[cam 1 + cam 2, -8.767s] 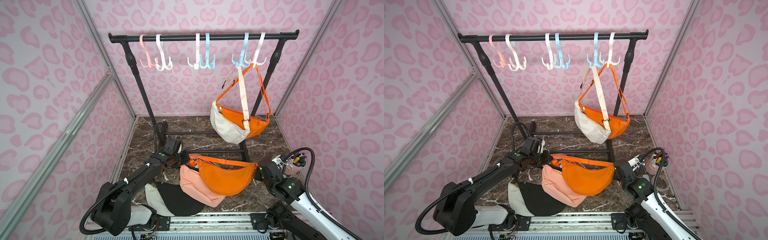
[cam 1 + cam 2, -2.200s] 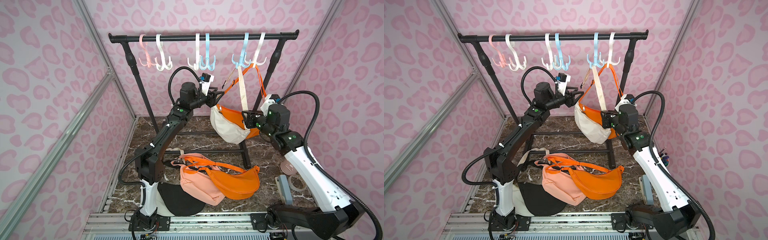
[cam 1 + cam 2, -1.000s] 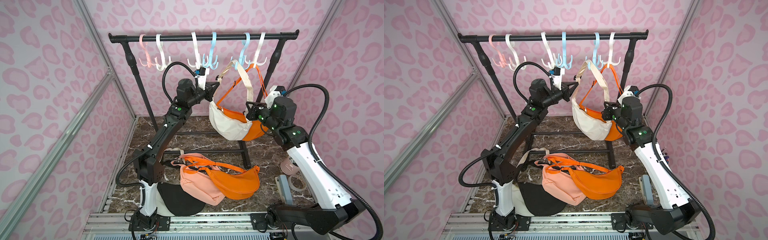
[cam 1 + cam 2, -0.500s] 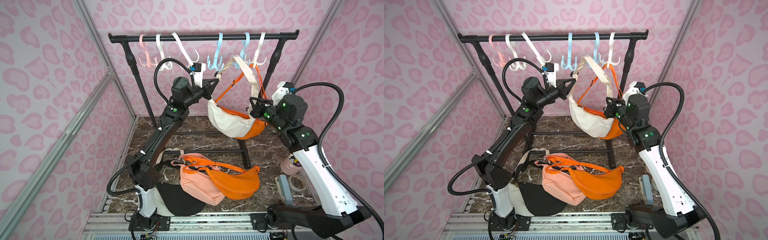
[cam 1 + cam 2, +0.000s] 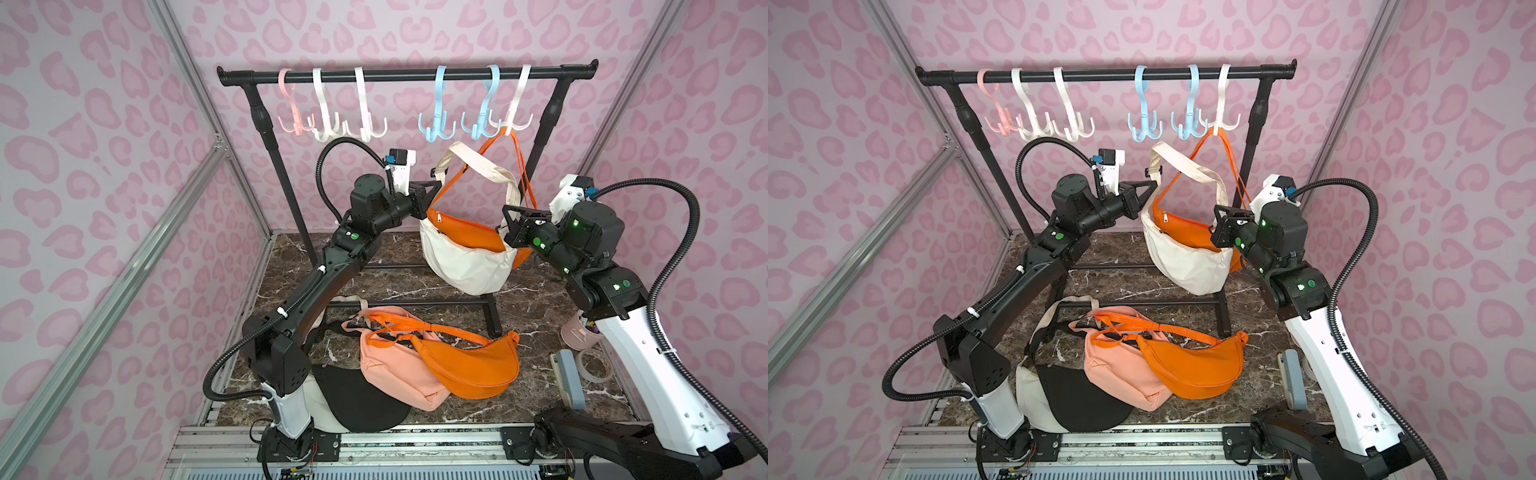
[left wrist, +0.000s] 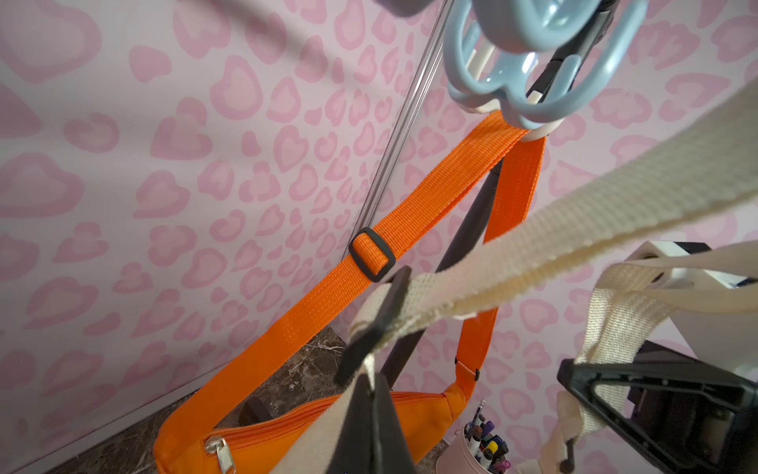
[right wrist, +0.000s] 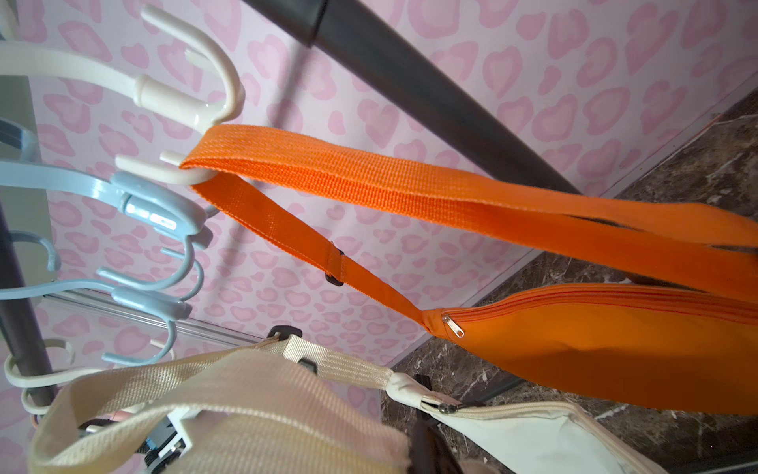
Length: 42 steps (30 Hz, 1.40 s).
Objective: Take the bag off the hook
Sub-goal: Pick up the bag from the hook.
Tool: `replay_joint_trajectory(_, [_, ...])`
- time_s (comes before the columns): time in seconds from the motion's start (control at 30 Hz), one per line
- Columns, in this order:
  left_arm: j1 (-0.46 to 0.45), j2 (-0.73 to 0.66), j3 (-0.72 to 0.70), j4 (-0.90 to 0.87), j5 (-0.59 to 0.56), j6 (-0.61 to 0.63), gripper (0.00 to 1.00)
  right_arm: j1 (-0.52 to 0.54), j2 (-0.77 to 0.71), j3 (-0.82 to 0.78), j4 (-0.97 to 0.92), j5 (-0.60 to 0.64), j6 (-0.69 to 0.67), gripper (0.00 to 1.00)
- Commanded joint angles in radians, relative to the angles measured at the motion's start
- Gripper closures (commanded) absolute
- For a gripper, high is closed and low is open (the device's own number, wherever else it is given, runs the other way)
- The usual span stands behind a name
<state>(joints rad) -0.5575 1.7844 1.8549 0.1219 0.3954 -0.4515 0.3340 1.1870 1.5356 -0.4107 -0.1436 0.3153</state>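
Cream bag [image 5: 461,262]: likely soft, light, floppy; in mid-air, clear of blue hook [image 5: 482,120] | best hold: webbing strap [image 5: 478,166] | left gripper [image 5: 430,193], right gripper [image 5: 510,219]: both clamped on strap | behind: orange bag [image 5: 465,232] on white hook [image 5: 513,120]
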Motion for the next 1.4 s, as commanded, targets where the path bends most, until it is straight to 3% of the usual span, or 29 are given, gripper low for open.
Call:
replay_joint_trajectory(0.0, [-0.002,-0.040,-0.039,0.089,-0.010,-0.009,0.97,0.006,-0.020,-0.014,0.001,0.020,0.007,1.00])
replay_joint_trajectory(0.77, [-0.077,-0.473,-0.422,-0.050,-0.013,0.071,0.97,0.157,-0.271,-0.125,-0.205,0.162,0.088,1.00])
replay_joint_trajectory(1.07, [-0.163,-0.613,-0.477,-0.268,-0.029,0.082,0.97,0.172,-0.407,-0.127,-0.433,0.222,0.165,1.00])
replay_joint_trajectory(1.37, [-0.224,-0.723,-0.549,-0.427,-0.067,-0.058,0.97,0.172,-0.440,0.000,-0.776,0.242,0.261,1.00])
